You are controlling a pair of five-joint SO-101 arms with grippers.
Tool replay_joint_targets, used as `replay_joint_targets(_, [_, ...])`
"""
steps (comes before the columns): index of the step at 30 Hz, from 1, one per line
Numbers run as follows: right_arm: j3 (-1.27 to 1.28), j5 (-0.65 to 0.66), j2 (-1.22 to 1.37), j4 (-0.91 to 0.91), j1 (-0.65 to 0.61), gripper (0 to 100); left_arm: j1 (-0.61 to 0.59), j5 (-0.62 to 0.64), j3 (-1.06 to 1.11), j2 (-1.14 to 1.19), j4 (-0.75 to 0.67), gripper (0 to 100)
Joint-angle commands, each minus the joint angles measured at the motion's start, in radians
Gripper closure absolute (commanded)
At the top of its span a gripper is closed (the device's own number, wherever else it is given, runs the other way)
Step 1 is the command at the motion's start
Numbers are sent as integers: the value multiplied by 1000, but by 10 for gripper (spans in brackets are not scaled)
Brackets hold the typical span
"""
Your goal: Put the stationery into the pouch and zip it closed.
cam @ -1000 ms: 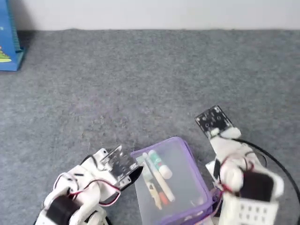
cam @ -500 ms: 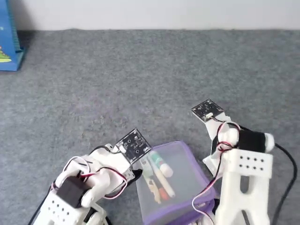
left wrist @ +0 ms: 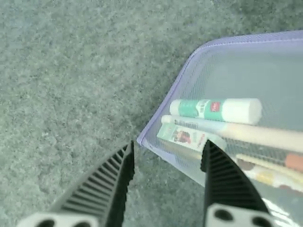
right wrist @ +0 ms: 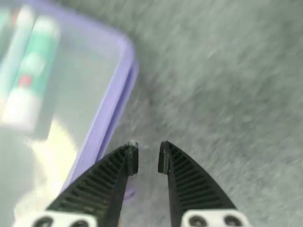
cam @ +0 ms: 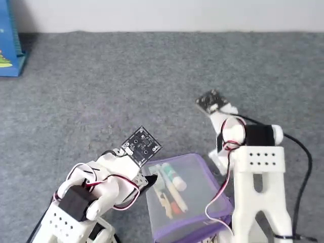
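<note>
I'm looking down at the pouch (cam: 187, 197) lying flat on the grey mat (cam: 152, 76) between the two arms, near the front edge. It is clear with a purple zip border. The stationery is sitting inside it: a green-and-white glue stick (left wrist: 215, 109), a cream pen (left wrist: 246, 135) just beside it, and some orange and yellow pieces I'm not making out any better.

The left gripper (left wrist: 169, 146) is hanging low over the pouch's corner with its jaws spread wide. They are straddling that corner and pinching nothing. In the high view I'm seeing this arm crouched on the pouch's left side.

The right gripper (right wrist: 147, 150) is hovering over the mat just beside the pouch's purple edge (right wrist: 116, 94) – its jaws are standing barely parted, with a thin gap and nothing in it. One fingertip (right wrist: 131, 153) is sitting right at the zip border, though I'm not able to tell whether it is touching. I'm not able to say from here whether the zip is fully closed.

A blue box (cam: 9, 45) is standing at the mat's far left corner, well apart from everything else.
</note>
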Motion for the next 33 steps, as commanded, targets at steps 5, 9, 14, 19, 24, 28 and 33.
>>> replay_joint_targets(5, [-201,-17,137,-124,-2,909,-175,14,-133,15,-58,783])
replay_joint_targets(9, [-359,-18,217,-156,-7,909,-183,14,-173,15,-54,783])
replay_joint_targets(14, [-583,-69,366,-197,-5,909,-187,14,-173,11,-57,783])
replay_joint_targets(19, [-801,-81,565,-194,-8,909,-183,14,-173,11,-57,783])
replay_joint_targets(24, [-987,-81,728,-203,-2,909,-183,6,-174,11,-58,783])
replay_joint_targets(28, [-1132,-81,832,-209,-5,909,-183,6,-174,11,-58,783])
replay_joint_targets(33, [-1240,-81,969,-338,10,909,-183,9,-166,9,-58,783])
